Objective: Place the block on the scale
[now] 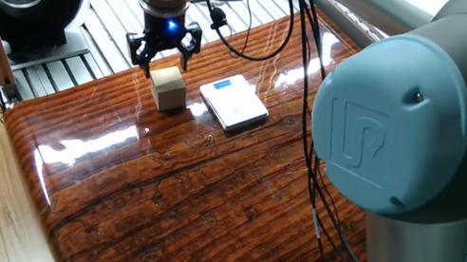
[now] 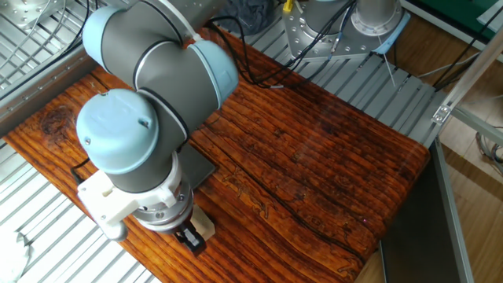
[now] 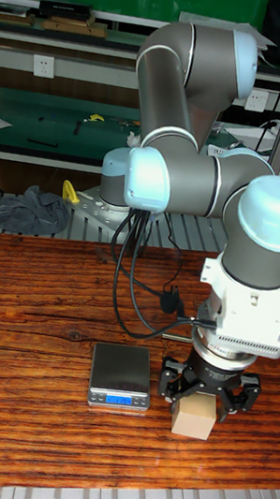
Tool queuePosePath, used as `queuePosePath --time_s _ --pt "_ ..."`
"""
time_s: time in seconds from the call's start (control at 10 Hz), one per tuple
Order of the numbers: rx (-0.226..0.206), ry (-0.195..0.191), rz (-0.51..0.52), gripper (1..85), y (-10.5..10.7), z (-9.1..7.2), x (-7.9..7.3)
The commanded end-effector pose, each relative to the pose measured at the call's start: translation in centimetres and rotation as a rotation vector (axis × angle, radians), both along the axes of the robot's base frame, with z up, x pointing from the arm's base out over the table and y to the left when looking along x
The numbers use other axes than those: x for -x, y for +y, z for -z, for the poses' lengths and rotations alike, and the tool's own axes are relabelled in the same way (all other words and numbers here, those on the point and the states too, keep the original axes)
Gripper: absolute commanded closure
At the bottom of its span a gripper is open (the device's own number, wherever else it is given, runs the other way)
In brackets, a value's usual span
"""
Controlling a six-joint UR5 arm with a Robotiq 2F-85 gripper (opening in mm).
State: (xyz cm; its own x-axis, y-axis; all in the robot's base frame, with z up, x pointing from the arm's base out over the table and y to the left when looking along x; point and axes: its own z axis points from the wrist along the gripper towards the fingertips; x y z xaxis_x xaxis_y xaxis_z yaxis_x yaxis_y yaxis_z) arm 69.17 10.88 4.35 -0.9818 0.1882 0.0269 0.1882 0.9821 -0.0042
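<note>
Your black two-finger gripper (image 3: 209, 390) sits spread wide over the light tan wooden cube (image 3: 193, 418), not clamping it; the flat white square scale (image 1: 234, 102) lies just beside.

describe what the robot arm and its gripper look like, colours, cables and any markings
The arm has grey tube segments with light blue joint caps; one cap carries an embossed logo. Black cables run along it. The wrist is silver-white. The gripper is black, with a small blue light above its fingers.

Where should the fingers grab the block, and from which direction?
Come straight down from above and close on two opposite vertical faces of the block. It is a plain cube sitting flat on the table, so its sides are parallel. The open gripper hangs right over it, and the scale lies apart beside it.
</note>
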Motion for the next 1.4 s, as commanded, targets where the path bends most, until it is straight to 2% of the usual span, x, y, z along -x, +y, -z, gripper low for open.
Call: queuePosePath --time_s 0.0,0.2,0.3,0.4,0.8,0.9,1.0,1.1,1.2,1.3 --pt "-0.012 0.011 0.019 16.0 0.0 0.5 0.4" --pt "-0.059 0.046 0.036 16.3 1.3 0.4 1.3" --pt "-0.057 0.078 0.035 18.0 1.3 0.4 2.0" --pt "-0.051 0.092 0.034 19.3 1.2 0.4 2.3" --pt "-0.031 0.084 0.030 23.7 0.7 1.1 2.2" --pt "-0.028 0.081 0.033 28.7 0.7 1.3 2.1" --pt "-0.018 0.084 0.043 44.3 0.4 1.3 2.1" --pt "0.005 0.098 0.067 54.7 0.2 1.0 2.4" --pt "0.036 0.126 0.090 67.7 0.2 -0.1 2.7" --pt "0.044 0.153 0.102 77.7 0.5 -2.0 2.7"
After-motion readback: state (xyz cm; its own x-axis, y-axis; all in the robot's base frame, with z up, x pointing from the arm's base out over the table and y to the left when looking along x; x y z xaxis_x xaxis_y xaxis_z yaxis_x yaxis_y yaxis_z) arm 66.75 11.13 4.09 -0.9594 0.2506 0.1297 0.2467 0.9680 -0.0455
